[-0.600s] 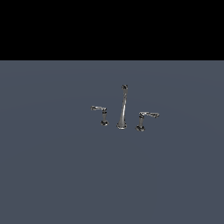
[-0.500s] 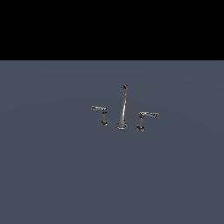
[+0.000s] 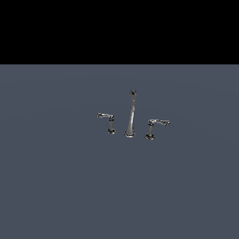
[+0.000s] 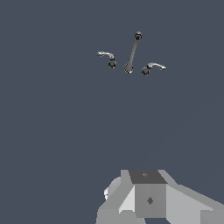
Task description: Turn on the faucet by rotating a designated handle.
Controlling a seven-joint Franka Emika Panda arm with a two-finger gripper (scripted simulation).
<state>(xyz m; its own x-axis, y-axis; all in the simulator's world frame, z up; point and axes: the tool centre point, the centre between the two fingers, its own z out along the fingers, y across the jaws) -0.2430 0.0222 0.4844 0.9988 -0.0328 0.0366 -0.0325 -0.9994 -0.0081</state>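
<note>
Bare simulated grey floor (image 3: 56,186), black backdrop.

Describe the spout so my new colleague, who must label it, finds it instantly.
On the bare grey floor stands one small chrome faucet set. The spout is its middle piece, flanked by the two handles. Unlike those short, lever-topped posts, it is tall, slender and tapered.
</note>
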